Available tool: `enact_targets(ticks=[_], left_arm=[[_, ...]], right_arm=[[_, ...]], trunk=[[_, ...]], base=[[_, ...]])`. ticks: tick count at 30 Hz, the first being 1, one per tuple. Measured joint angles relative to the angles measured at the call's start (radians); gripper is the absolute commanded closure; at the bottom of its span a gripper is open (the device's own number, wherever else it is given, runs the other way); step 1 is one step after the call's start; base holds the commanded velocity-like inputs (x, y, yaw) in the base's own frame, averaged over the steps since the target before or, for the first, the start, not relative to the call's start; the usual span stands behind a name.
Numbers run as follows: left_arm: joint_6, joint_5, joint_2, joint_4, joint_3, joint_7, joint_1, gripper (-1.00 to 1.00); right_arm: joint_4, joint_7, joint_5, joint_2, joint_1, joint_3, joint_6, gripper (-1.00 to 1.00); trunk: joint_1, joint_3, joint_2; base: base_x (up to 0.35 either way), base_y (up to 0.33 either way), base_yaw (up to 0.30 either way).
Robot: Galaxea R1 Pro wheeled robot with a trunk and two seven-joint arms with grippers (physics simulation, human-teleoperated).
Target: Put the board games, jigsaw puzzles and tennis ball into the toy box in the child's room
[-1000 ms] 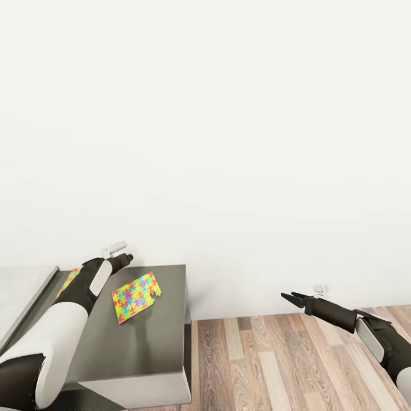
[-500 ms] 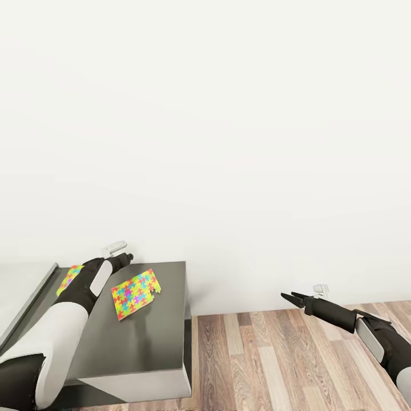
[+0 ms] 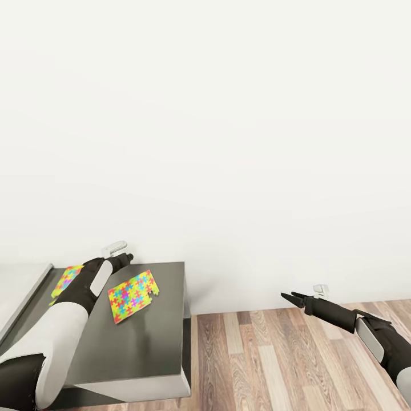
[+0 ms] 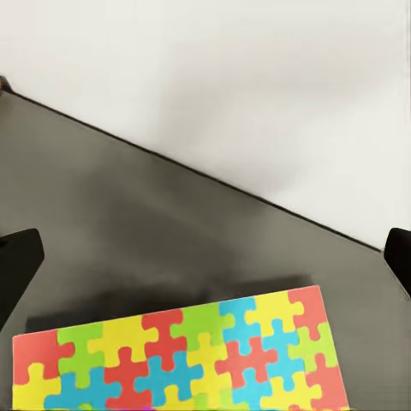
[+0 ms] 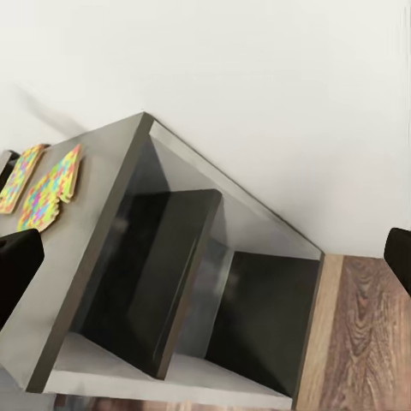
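Two jigsaw puzzles lie flat on the dark grey tabletop (image 3: 142, 348) against the white wall. The nearer puzzle (image 3: 133, 295) sits toward the tabletop's right end; the second puzzle (image 3: 65, 280) lies just beyond our left forearm, partly hidden by it. In the left wrist view a puzzle (image 4: 184, 360) fills the lower part of the picture, lying between and in front of the gripper's spread fingers.

We judge the step in hand to be the approach to a puzzle for pickup. Our left gripper (image 3: 128, 258) hovers over the back of the tabletop, near the wall, with its fingers apart and holding nothing. Our right gripper (image 3: 288, 297) hangs well apart over the wooden floor (image 3: 274, 359), likewise spread and empty.

The next move calls for lowering the left gripper to a puzzle's edge. Being thin and flat, it may need sliding toward the tabletop's edge to get a finger under it.
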Motion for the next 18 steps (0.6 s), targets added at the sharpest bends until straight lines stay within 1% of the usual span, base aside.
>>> enact_targets(ticks=[5, 18], left_arm=[[0.000, -0.001, 0.000, 0.000, 0.000, 0.000, 0.000, -1.00], [0.000, -0.001, 0.000, 0.000, 0.000, 0.000, 0.000, -1.00]], right_arm=[[0.000, 0.000, 0.000, 0.000, 0.000, 0.000, 0.000, -1.00], [0.000, 0.000, 0.000, 0.000, 0.000, 0.000, 0.003, -1.00]], trunk=[[0.000, -0.008, 0.000], [0.000, -0.025, 0.000]], base=[[0.081, -0.065, 0.000], [0.009, -0.007, 0.000]])
